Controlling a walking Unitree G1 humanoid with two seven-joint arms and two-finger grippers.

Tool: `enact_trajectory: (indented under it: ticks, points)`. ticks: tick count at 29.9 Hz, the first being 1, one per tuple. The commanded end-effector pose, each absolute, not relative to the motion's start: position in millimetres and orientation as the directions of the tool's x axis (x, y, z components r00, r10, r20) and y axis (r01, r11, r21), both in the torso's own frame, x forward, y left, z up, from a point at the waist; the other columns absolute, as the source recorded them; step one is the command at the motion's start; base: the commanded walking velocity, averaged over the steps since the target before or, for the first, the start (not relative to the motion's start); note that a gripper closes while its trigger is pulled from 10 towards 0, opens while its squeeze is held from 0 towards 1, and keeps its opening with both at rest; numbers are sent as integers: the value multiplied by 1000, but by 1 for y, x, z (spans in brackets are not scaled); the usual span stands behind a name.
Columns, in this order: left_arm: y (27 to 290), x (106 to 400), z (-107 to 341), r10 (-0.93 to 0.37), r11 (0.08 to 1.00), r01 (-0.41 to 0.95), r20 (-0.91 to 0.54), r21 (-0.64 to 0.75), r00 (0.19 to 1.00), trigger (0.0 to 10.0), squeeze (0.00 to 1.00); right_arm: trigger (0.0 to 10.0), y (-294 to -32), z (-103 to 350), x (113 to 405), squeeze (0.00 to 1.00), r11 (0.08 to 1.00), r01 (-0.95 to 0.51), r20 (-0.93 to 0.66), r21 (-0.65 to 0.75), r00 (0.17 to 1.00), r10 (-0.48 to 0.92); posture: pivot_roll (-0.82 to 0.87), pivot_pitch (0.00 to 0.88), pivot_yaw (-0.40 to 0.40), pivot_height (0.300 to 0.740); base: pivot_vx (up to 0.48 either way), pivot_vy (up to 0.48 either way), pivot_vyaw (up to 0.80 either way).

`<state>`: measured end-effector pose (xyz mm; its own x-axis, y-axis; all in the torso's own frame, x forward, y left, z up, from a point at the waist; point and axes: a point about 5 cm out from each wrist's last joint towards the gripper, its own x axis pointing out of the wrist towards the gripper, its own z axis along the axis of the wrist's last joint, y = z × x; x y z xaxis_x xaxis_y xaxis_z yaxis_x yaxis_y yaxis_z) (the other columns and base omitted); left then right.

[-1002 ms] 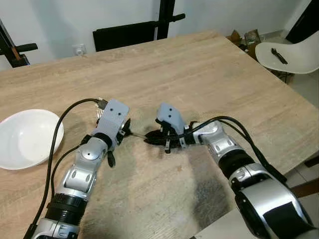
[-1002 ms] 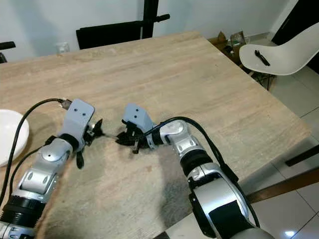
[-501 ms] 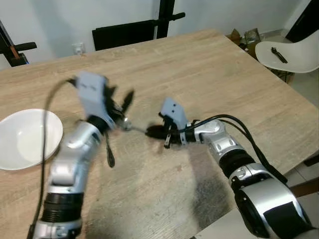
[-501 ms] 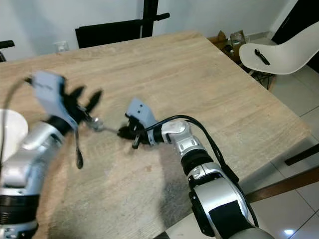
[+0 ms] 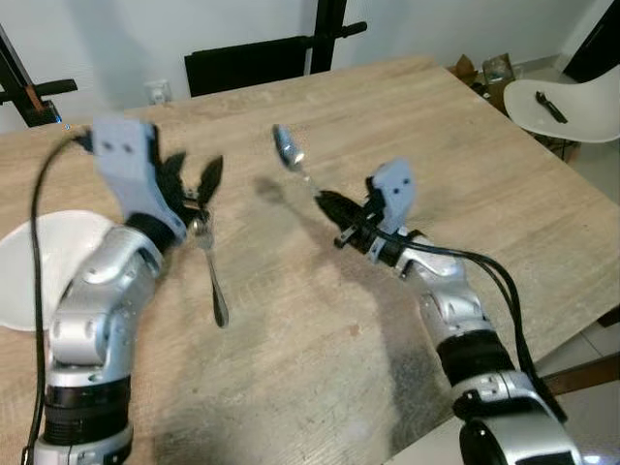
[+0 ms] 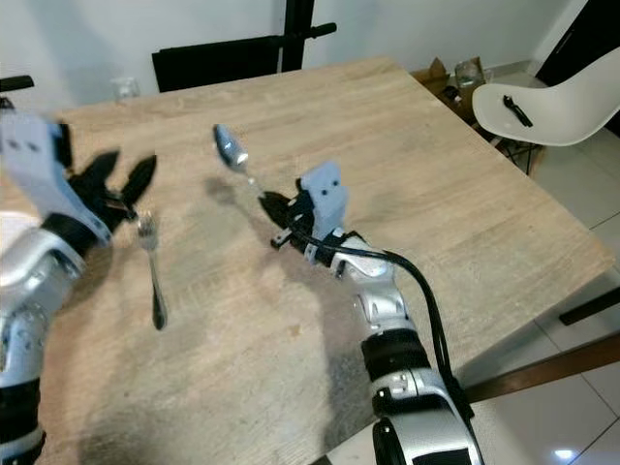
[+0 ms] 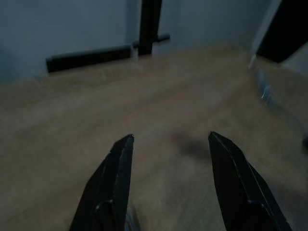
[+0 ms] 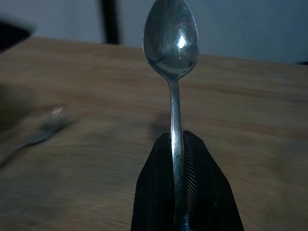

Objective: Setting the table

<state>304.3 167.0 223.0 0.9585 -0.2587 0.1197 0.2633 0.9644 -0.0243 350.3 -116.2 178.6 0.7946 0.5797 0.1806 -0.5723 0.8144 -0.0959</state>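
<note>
- The spoon point(image 5: 287, 152) is being held up off the table point(image 5: 417, 145), over its middle toward the far edge, with its bowl pointing up and away from you; the right wrist view is showing the handle pinched between the two black fingers.
- The right gripper point(image 5: 331, 206) is clamping that handle near its lower end, so you are carrying the spoon, not yet placing it.
- The fork point(image 5: 211, 272) is appearing just below the left gripper point(image 5: 190, 181), tines up toward the fingers and handle pointing toward the near edge; whether it is lying on the table or hanging free, I cannot tell.
- The left gripper is standing with its fingers spread apart, nothing between them in the left wrist view.
- The white bowl point(image 5: 34, 271) is sitting at the left edge of the table, beside the left arm.
- Judging by this, you are partway through laying the cutlery; the next move is likely calling for lowering the open left gripper to the fork, easing down before you close it.
</note>
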Motion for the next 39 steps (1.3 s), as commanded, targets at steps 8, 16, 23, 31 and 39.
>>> enact_trajectory:
  ticks: [8, 16, 23, 31, 39]
  points:
    - [150, 285, 198, -281, 959, 280, 35, 34, 959, 10000, 0, 10000, -148, 182, 323, 0, 949, -306, 178, -71, 933, 314, -89, 65, 21, 740, 0, 0, 0]
    - [149, 279, 185, -248, 965, 247, 6, 87, 969, 10000, 0, 10000, -178, 190, 315, 0, 965, -195, 159, -173, 962, 223, -107, 66, 30, 740, 0, 0, 0]
    - [150, 284, 179, -185, 977, 182, 15, 112, 983, 10000, 0, 10000, -180, 188, 312, 0, 946, -237, 107, -220, 958, 265, -111, 66, 15, 740, 0, 0, 0]
    - [158, 285, 170, -111, 982, 111, -5, 153, 994, 10000, 0, 10000, -171, 181, 310, 0, 945, -282, 80, -167, 951, 298, -105, 63, 3, 740, 0, 0, 0]
    - [154, 285, 165, -87, 989, 86, 5, 118, 996, 10000, 0, 10000, -172, 177, 310, 0, 964, -243, 90, -104, 963, 252, -108, 53, -1, 740, 0, 0, 0]
